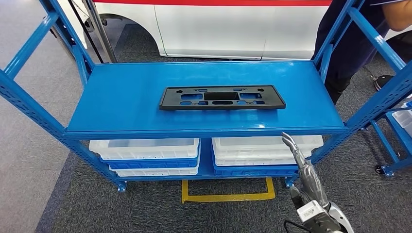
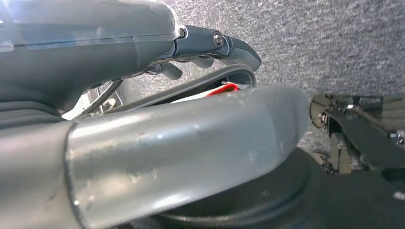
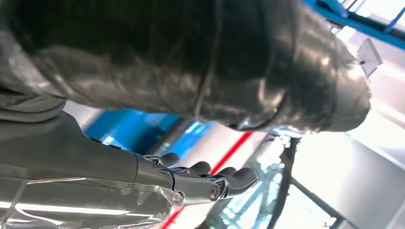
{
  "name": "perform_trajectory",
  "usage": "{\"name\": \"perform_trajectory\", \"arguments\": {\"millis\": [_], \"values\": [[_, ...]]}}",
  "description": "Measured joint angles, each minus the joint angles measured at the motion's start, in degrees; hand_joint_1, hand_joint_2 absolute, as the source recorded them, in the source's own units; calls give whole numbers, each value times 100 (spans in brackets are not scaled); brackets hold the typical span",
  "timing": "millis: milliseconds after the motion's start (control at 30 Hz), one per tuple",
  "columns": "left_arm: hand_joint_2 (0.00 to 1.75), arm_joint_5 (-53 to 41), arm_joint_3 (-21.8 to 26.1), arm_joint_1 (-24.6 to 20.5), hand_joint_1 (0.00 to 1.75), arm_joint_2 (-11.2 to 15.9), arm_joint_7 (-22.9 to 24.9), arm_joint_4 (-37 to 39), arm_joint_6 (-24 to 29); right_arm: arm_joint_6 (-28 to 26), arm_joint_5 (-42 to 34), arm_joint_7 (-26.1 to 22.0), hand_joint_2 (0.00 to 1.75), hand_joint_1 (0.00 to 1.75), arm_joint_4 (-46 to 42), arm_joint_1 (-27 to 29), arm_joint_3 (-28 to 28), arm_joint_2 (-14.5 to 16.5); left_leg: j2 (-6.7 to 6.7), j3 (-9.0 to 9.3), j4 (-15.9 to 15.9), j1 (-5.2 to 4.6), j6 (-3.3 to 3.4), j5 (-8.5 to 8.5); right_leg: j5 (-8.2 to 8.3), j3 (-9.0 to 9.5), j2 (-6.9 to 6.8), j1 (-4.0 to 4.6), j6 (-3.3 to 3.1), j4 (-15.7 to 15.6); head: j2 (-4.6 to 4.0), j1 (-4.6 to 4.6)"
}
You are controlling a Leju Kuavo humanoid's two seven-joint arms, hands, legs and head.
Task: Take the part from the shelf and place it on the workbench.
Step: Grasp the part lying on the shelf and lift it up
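Fingers [image 1: 290,144] of the right hand [image 1: 303,172] are reaching up from the lower right of the head view, stretched out straight and holding nothing, short of the blue shelf [image 1: 121,102]. The black part [image 1: 221,97] is lying flat at the centre of the top shelf, long axis running left to right across the frame. The left hand [image 2: 143,143] is hanging over grey carpet [image 2: 334,43], fingers loosely extended, empty.

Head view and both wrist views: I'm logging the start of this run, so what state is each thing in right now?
Black part: lying flat on the top shelf, untouched.
Right hand: raised before the shelf's front edge, fingers apart, holding nothing.
Left hand: hanging over the carpet, fingers extended, holding nothing.
White bins: stacked on the lower shelf.
Person: standing at the shelf's far right corner.
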Motion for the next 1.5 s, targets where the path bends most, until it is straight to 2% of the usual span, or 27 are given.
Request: {"name": "perform_trajectory", "arguments": {"millis": [200,433,733,967,1100,1333,1500], "values": [[0,-33,-147,-15,0,0,87,1,-107,67,-1,351,0,0,233,-996,402,-37,-1,4,2,0,0,1,1,2,-3,1,2,0,0,0],[0,-138,-330,-27,0,1,198,2,-153,-132,190,657,0,0,492,-1632,787,-78,-4,1,2,0,0,1,1,-1,-4,2,1,1,1,0],[0,-115,-482,-45,0,7,327,2,-234,-580,1422,1041,0,0,925,-2091,1307,-200,-5,-2,2,0,0,0,1,-1,-5,1,1,0,0,0],[0,-90,-529,-47,0,7,360,2,-269,-675,1746,1165,0,0,1134,-2367,1668,-201,-5,-3,1,0,0,1,1,-1,-5,2,1,1,0,0],[0,-141,-592,-55,0,10,312,2,-433,-776,2200,1332,0,0,1234,-2598,1964,-145,-5,-5,1,0,0,1,1,-1,-4,3,1,2,0,0],[0,-121,-669,-61,0,48,127,2,-626,-823,2322,1544,0,0,1394,-3058,2558,133,-6,-3,1,1,0,1,0,-2,-6,4,1,3,1,0],[0,-76,-670,-61,0,57,100,4,-614,-861,2289,1589,0,0,1493,-3180,2759,195,-11,-5,1,1,0,1,0,-2,-10,2,1,3,0,0]]}}
